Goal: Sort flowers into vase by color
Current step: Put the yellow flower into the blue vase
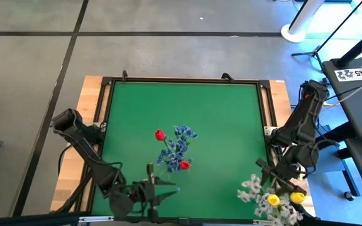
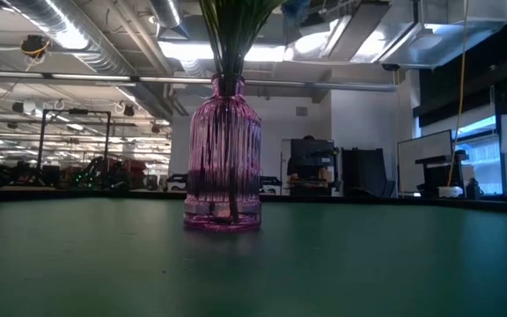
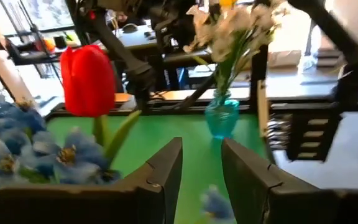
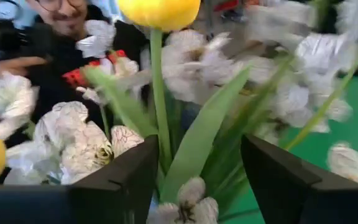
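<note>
A purple ribbed glass vase [image 2: 224, 158] stands mid-table and holds red tulips [image 1: 160, 134] and blue blossom sprays [image 1: 180, 145]. A teal vase [image 3: 221, 118] near the table's right near corner holds whitish sprays [image 1: 251, 188] and yellow tulips [image 1: 273, 199]. My left gripper [image 3: 201, 180] is open near the table's near edge, high above the mat and pointing toward the teal vase; a small blue blossom [image 3: 216, 202] shows low between its fingers. My right gripper [image 4: 197, 180] is open at the whitish and yellow bunch, its fingers on either side of a yellow tulip's stem [image 4: 159, 118] and leaf [image 4: 197, 137].
The green mat [image 1: 219, 113] sits in a black frame on a wooden table. The red tulip [image 3: 89, 81] and blue blossoms [image 3: 17, 155] stand close beside my left gripper. A person [image 4: 67, 25] shows beyond the table in the right wrist view. Desks and stands fill the room behind.
</note>
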Robot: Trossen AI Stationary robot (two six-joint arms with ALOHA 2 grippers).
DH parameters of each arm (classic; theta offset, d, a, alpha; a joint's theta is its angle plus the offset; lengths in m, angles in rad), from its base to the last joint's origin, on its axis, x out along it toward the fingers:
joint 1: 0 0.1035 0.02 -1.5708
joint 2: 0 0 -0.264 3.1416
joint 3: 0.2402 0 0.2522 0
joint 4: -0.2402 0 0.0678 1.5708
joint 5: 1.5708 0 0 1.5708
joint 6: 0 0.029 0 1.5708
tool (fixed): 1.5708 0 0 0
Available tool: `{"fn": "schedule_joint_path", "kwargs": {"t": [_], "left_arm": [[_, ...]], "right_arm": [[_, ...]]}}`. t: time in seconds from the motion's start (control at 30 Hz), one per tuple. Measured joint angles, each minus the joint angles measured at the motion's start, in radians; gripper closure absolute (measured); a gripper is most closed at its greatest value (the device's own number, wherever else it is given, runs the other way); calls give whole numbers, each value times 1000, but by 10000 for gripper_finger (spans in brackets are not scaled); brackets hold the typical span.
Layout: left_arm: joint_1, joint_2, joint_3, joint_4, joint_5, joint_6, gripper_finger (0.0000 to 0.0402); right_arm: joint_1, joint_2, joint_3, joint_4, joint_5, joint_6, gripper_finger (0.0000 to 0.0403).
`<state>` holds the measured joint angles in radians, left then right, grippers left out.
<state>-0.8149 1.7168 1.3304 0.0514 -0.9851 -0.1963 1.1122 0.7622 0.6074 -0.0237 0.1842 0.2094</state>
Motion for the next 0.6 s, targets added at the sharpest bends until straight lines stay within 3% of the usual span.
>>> {"fn": "schedule_joint_path", "kwargs": {"t": [0.23, 0.3, 0.5, 0.6], "left_arm": [[87, -54, -2, -148, -34, 21, 294], [97, -113, -2, -219, -79, 14, 294], [57, -328, -3, -518, -83, -111, 294], [34, -428, -64, -586, -77, -134, 294]], "right_arm": [[0, -38, 175, -319, 97, 127, 169], [0, -43, 232, -436, 113, 202, 169], [0, -41, 389, -738, 111, 518, 168], [0, -42, 475, -900, 159, 628, 168]]}}
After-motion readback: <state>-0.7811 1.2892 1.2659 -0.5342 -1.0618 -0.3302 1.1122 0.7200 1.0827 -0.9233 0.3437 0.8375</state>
